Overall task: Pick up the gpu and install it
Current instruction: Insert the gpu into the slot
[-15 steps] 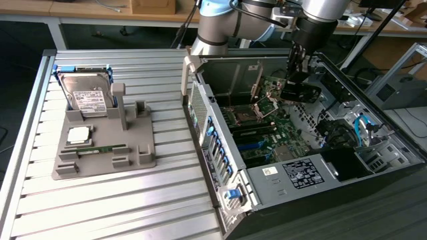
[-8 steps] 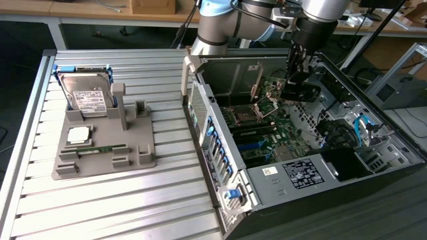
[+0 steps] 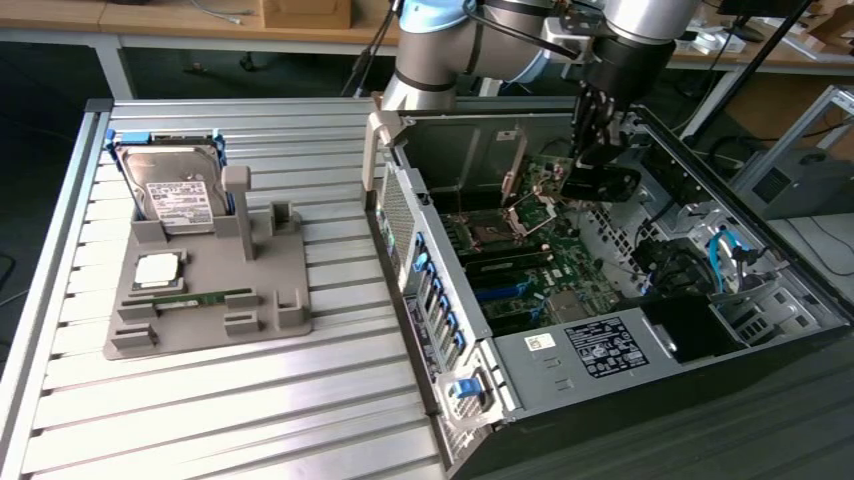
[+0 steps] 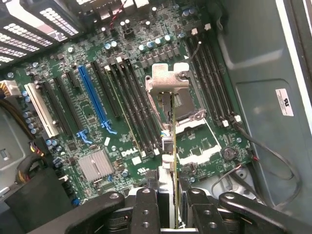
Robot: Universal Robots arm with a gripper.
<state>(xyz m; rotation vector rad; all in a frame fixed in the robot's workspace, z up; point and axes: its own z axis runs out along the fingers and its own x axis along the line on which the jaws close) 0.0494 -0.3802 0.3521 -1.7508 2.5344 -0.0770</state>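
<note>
Currently, the gpu [image 4: 174, 161] is gripped edge-on between the two black fingers [image 4: 146, 209] of the gripper [image 4: 174, 207], which is clenched on the card's near end. In the wrist view only the thin edge of the board is presented, with the silvery end bracket [image 4: 168, 80] at the far end, seen in front of the processor socket [image 4: 192, 109]. The card is held inside the open computer case [image 3: 441, 300], over the green motherboard [image 4: 97, 87]. Whether the board is touched by it cannot be told. Rows of dark slots are seen beside the card, then a blue slot [image 4: 92, 100], a white slot [image 4: 41, 109] and a finned silver heatsink [image 4: 96, 165].

In the exterior view, the robot arm [image 3: 441, 50] is lowered into the case from above. Toward the exterior view's left, well apart from the case, a grey fixture [image 3: 267, 320] is laid on the slatted table [image 3: 200, 420]. A hard drive [image 3: 180, 195] is stood in it, and a processor chip [image 3: 158, 268] and a green memory stick [image 3: 200, 298] are laid in its recesses.
</note>
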